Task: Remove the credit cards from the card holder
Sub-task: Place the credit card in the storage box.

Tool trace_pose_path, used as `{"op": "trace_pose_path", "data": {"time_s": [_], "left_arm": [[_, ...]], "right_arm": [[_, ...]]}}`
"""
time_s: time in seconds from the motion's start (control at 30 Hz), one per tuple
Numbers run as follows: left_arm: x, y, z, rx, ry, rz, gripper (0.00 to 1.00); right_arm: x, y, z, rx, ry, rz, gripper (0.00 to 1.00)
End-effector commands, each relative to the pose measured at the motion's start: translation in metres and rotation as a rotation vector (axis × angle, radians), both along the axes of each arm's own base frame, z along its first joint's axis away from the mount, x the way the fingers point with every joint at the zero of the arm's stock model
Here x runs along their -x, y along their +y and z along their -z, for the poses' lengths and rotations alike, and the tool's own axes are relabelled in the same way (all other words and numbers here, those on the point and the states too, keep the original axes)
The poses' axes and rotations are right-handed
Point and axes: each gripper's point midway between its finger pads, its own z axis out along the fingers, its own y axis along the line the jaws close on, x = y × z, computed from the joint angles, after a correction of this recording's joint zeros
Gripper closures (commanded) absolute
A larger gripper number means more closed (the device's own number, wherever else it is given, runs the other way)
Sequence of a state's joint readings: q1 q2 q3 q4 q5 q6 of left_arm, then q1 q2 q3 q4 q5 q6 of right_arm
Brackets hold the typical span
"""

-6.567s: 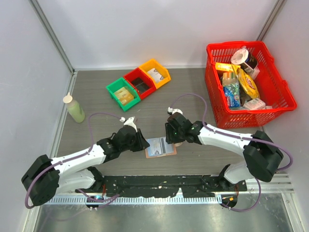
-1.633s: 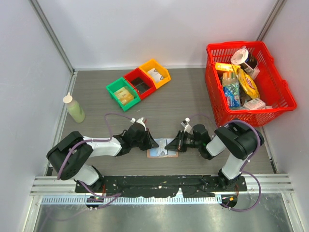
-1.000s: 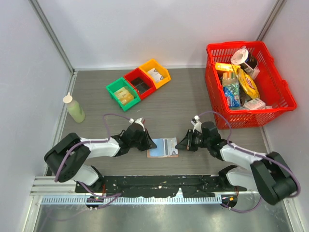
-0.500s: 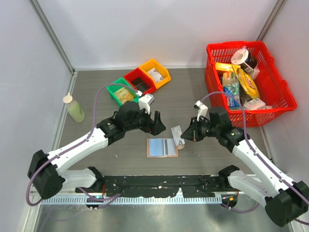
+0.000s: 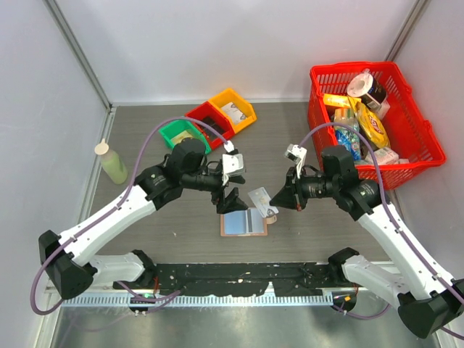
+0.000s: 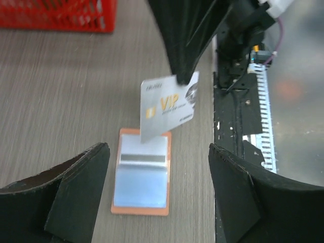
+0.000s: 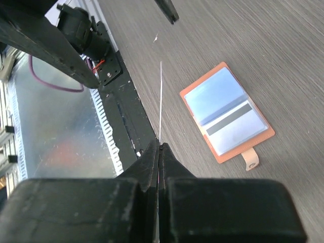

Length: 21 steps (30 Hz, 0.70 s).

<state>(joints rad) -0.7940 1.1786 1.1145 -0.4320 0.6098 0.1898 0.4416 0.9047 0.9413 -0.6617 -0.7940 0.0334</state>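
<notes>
bottle (image 5: 110,161): pale green squeeze bottle, upright at the far left of the table (image 5: 290,138); well apart from everything else
bins: green bin (image 5: 180,133), red bin (image 5: 208,116) and yellow bin (image 5: 233,106) in a touching diagonal row at back left; small items inside, too small to name
left gripper (image 5: 230,190): raised over the table just behind the card holder's left end; spread wide, gripping nothing; in the left wrist view its dark fingers (image 6: 76,197) frame both holder and card
card holder (image 5: 243,222): lying open and flat on the table between the two arms, toward the near edge; tan-pink border, pale blue-grey lining facing up; a dark grey stripe crosses the lining by the fold; cannot tell whether that stripe is a card tucked inside; snap tab (image 5: 270,215) sticks out on the right side
credit card (image 6: 167,106): silvery grey, gold "VIP" lettering readable in the left wrist view; in the air, tilted, near the holder's far right corner and apart from it; pinched at one edge
right gripper (image 5: 278,199): clamped tight on the credit card; the right wrist view sees the card edge-on, a thin pale line running out from between the fingertips
basket (image 5: 348,67): red plastic, back right, packed with packets and containers; well apart from the holder
</notes>
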Motion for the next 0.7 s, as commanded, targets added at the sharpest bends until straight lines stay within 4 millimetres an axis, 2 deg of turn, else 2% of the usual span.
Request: {"op": "trace_pose_path", "data": {"time_s": [0.0,0.23,0.37,0.47,0.57,0.6,0.67], "left_arm": [[0.024,-0.018,-0.027,0.088,-0.028,0.256,0.19],[0.028,-0.037,-0.018,0.079,0.103,0.374,0.3],[0.031,-0.042,-0.014,0.056,0.184,0.416,0.42],[0.031,-0.044,-0.012,0.049,0.211,0.424,0.61],[0.028,-0.042,-0.006,0.036,0.204,0.419,0.95],[0.027,-0.041,-0.006,0.039,0.2,0.416,1.0],[0.019,-0.038,-0.004,0.053,0.206,0.383,1.0]], "right_arm": [[0.01,0.006,-0.017,-0.02,-0.08,-0.122,0.99],[0.013,0.012,-0.021,-0.024,-0.111,-0.161,0.99],[0.011,0.013,-0.018,-0.016,-0.109,-0.16,0.99],[0.009,0.013,-0.016,-0.006,-0.107,-0.156,0.99],[0.002,0.011,-0.013,0.011,-0.122,-0.126,0.99],[-0.002,0.009,-0.012,0.023,-0.128,-0.088,0.98],[-0.012,0.006,-0.013,0.031,-0.155,-0.023,0.89]]}}
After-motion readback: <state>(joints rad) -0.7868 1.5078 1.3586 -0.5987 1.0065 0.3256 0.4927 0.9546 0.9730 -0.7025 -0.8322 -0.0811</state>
